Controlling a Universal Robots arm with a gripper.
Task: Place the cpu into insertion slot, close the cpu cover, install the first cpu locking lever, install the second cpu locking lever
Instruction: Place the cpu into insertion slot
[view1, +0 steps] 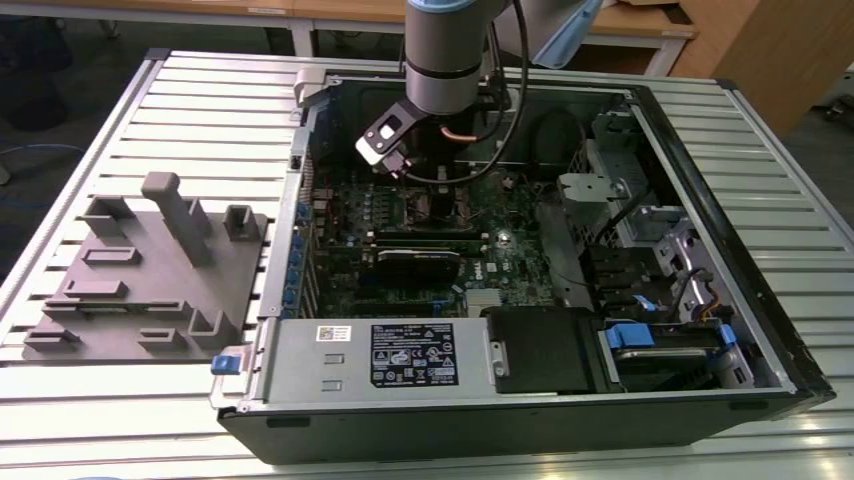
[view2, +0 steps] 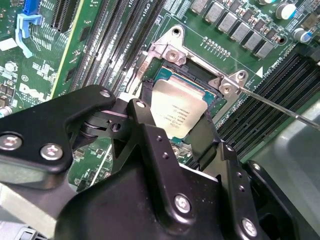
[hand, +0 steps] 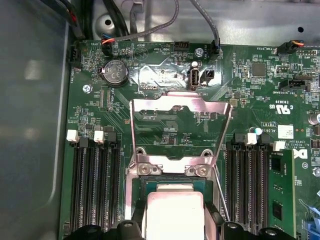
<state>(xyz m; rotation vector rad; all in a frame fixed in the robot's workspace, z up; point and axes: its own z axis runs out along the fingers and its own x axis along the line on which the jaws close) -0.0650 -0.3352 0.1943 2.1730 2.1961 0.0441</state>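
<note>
Your hand (view2: 179, 116) is clamped on the cpu (view2: 172, 105), with one finger (view2: 145, 117) against each of two opposite edges. The silver-grey top faces up in both wrist views. The cpu sits directly over the insertion slot (view2: 192, 75); you cannot tell from these views whether it is fully seated. The cpu cover (hand: 180, 102) stands swung open behind the slot, hinged at the slot's edge. A thin locking lever (view2: 280, 107) juts out beside the slot, unlatched. In the exterior view your arm reaches down into the open computer case (view1: 694, 200), which lies on the slatted counter (view1: 200, 100). A grey fixture (view1: 147, 270) rests on the exterior view's left.
</note>
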